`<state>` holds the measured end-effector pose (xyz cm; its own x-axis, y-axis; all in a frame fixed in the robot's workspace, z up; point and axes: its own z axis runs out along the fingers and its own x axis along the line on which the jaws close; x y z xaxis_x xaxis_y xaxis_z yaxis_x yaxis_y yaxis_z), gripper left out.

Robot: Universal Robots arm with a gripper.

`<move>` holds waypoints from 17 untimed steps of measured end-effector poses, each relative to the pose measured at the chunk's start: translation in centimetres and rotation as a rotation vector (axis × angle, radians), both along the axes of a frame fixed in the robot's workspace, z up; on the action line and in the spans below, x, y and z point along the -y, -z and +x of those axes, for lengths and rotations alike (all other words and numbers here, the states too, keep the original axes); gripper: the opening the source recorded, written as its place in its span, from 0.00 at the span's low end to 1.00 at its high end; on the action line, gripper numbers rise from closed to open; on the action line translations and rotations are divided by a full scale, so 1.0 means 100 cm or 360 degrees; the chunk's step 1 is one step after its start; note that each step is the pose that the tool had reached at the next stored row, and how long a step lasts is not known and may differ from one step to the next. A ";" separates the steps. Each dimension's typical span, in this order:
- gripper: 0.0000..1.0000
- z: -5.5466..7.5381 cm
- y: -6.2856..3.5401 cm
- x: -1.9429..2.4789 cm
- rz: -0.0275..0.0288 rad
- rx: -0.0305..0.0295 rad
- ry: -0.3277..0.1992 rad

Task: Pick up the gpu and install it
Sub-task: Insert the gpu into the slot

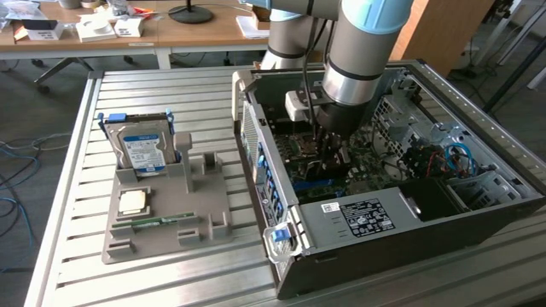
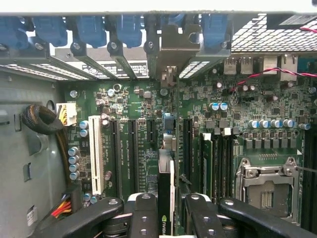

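My gripper (image 2: 166,210) is shut on the gpu (image 2: 166,173), a thin dark card seen edge-on between the two black fingers (image 2: 143,213). A logo shows on the card's near edge. The card runs across the green motherboard (image 2: 129,99) between the long black slots, and its silvery bracket (image 2: 171,49) reaches the row of rear slot openings. Whether the card sits in a slot I cannot tell. In the exterior view the gripper (image 1: 328,147) is down inside the open computer case (image 1: 384,220), just above the board.
At the exterior view's left, a grey holder (image 1: 162,220) carries a blue-labelled hard drive (image 1: 140,147), a small square chip (image 1: 132,203) and a green memory stick (image 1: 153,222). Blue latches (image 2: 89,29), cable bundles (image 2: 42,121), memory sticks (image 2: 207,163) and a processor socket (image 2: 267,186) surround the card.
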<state>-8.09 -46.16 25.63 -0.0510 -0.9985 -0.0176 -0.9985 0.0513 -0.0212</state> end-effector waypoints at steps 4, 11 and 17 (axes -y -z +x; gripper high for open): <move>0.26 0.000 0.0008 0.0001 -0.00001 0.00001 -0.0001; 0.26 -0.001 0.0028 0.0000 -0.00001 0.00029 -0.0006; 0.26 -0.001 0.0038 0.0000 -0.00002 0.00070 -0.0019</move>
